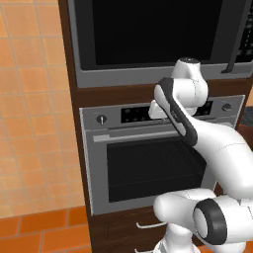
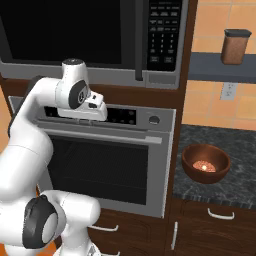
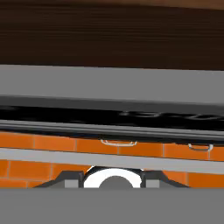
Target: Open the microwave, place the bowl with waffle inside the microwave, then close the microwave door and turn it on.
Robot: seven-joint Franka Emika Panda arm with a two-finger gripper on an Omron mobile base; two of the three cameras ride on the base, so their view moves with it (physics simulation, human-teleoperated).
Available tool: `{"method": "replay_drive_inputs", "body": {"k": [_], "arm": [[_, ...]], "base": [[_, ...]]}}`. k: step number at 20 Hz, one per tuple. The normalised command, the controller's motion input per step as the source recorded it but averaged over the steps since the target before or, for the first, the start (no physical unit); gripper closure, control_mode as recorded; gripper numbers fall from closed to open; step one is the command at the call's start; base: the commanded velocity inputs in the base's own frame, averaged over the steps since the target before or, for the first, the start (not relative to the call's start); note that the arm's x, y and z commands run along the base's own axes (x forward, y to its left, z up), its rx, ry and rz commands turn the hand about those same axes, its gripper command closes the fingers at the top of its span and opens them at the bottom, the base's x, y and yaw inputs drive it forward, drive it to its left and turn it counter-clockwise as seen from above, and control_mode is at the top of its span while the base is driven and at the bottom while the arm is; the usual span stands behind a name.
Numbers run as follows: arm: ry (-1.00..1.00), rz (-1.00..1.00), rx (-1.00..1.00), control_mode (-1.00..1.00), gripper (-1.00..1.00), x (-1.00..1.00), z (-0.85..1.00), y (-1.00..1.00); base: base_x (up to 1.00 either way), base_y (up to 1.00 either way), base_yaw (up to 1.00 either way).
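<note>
Microwave door point(image 2: 65, 30): glossy black glass, matt grey frame. Oven point(image 1: 148, 163): brushed silver metal, dark mesh window. Bowl point(image 2: 205, 163): smooth reddish-brown wood. Table point(image 2: 200, 190): speckled dark stone. Cabinet point(image 1: 118, 91): dark wood grain. Floor point(image 1: 44, 232): orange tile.

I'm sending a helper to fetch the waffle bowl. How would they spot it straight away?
Start at the tall wooden cabinet holding the microwave above the silver oven. Just right of the oven lies a dark speckled counter; the bowl with waffle sits there. It is round and reddish-brown, unlike the tall brown canister on the shelf above.
</note>
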Motion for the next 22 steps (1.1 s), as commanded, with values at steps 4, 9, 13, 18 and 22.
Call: {"method": "replay_drive_inputs", "body": {"k": [4,9,13,18,22], "arm": [[-0.18,-0.02,0.04,-1.0,-1.0,-0.26,0.07,-0.16],[-0.79,-0.01,0.27,-1.0,-1.0,-0.57,0.44,-0.62],[-0.01,0.0,0.02,-1.0,-1.0,0.0,0.01,-0.41],[-0.2,0.02,0.15,-1.0,-1.0,-0.32,0.4,-0.77],[-0.33,0.0,0.16,-1.0,-1.0,-0.5,0.96,-0.87]], "base": [[0.0,0.0,0.0],[0.0,0.0,0.0],[0.0,0.0,0.0],[0.0,0.0,0.0],[0.0,0.0,0.0]]}}
